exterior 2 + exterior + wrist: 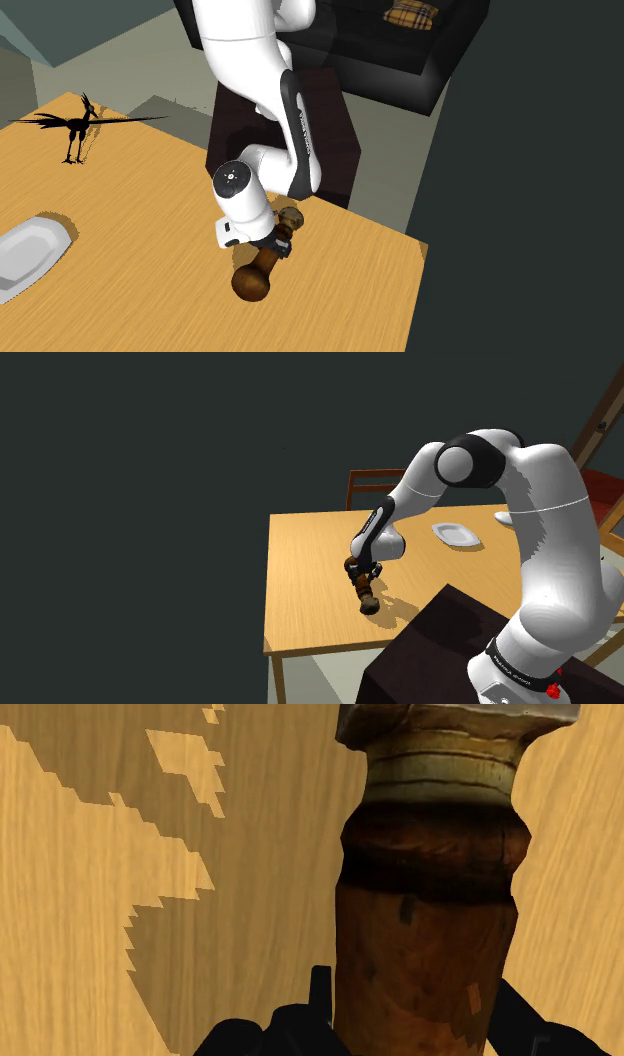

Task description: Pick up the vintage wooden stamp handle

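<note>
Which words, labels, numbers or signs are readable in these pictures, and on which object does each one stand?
Nothing is readable.
On the dark band at the arm's base: small white lettering, too small to read.
On the dark forearm cover: faint marks, too blurred to read.
On the stamp handle, plate and table: no text.

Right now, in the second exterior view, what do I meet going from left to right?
Dish → bird figure → stamp handle, clasped in the claw → plaid cushion.
</note>
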### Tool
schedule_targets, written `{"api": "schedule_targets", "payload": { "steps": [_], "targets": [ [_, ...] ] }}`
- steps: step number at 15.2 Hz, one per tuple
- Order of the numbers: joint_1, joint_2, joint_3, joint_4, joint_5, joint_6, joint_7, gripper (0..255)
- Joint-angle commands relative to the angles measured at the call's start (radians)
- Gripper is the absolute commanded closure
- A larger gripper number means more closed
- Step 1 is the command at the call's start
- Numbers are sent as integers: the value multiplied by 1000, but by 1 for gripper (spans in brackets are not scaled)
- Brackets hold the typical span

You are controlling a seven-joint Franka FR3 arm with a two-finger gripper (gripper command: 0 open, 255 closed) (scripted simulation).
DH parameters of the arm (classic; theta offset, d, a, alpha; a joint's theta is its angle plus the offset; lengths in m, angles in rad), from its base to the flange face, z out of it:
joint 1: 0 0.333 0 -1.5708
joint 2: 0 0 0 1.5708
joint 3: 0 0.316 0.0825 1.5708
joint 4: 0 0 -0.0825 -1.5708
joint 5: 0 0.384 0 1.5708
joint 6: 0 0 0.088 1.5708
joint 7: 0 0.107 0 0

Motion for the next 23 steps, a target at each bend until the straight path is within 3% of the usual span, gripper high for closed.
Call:
{"api": "schedule_targets", "payload": {
  "steps": [1, 8, 23],
  "targets": [
    [0, 2, 1, 2, 0, 1, 0, 255],
    [-2, 0, 1, 0, 0, 1, -2, 255],
    [59, -220, -73, -77, -53, -146, 58, 255]
  ]
}}
